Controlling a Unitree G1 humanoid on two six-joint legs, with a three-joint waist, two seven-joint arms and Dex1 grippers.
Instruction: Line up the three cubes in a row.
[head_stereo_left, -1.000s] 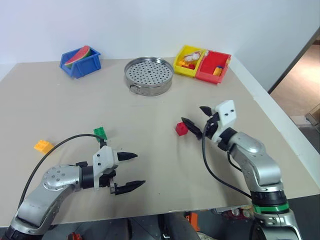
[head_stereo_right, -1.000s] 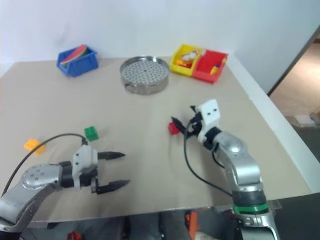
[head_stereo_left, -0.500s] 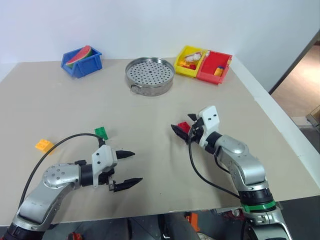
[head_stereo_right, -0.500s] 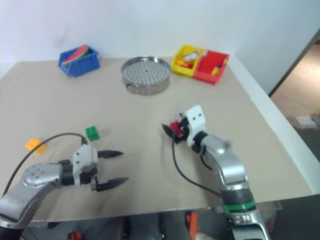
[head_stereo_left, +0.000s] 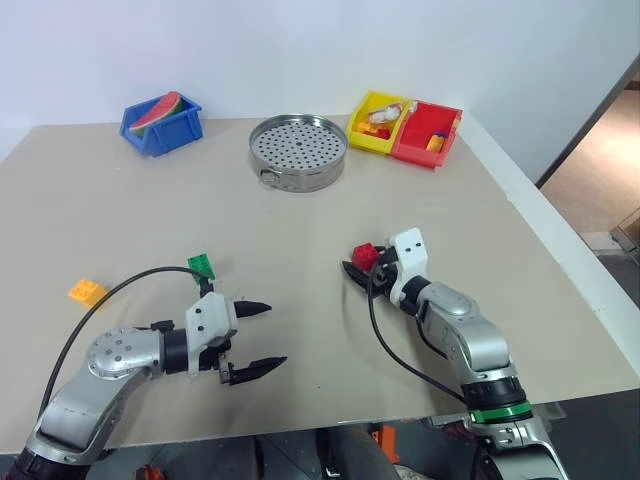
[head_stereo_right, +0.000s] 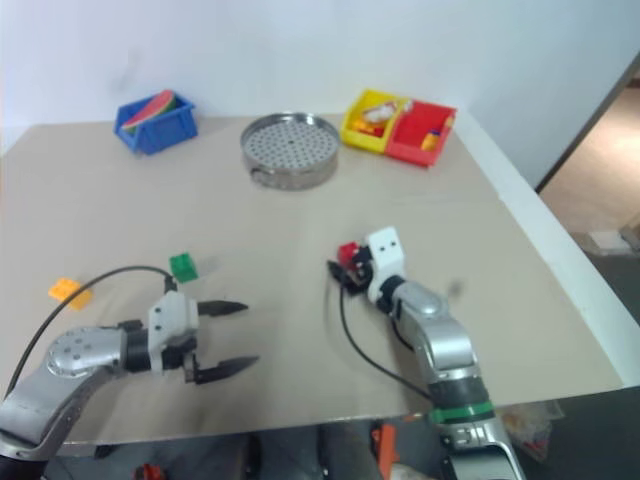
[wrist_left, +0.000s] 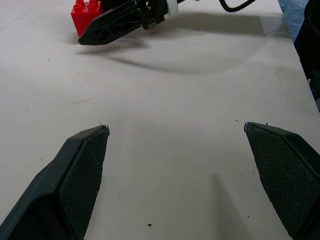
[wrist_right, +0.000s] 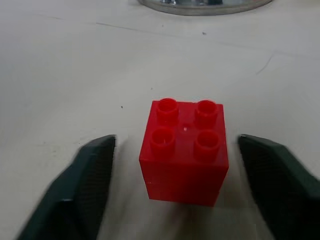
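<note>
- The red cube (wrist_right: 185, 154), a studded toy brick, sits on the beige bench (head_stereo_left: 300, 230) right of centre, studs up.
- The right gripper (wrist_right: 180, 192) is down at the bench with one black finger on each side of the red cube. Its jaws stand partly open, with gaps showing on both sides, so it does not yet have hold of the brick.
- The green cube (head_stereo_left: 201, 266) lies well apart from the red one, on the robot's left half of the bench.
- The orange-yellow cube (head_stereo_left: 86, 292) lies further left again, near the bench's left edge.
- The left gripper (head_stereo_left: 255, 337) hovers low over bare bench near the green cube, jaws wide open and holding nothing.
- At the far edge stand a blue bin (head_stereo_left: 161, 120), a perforated metal steamer tray (head_stereo_left: 298, 150), and a yellow bin (head_stereo_left: 377, 122) joined to a red bin (head_stereo_left: 427, 133).
- Progress, as a judgement: early. The three cubes are scattered, with no row formed; the first pickup looks about to happen and every placement remains.
</note>
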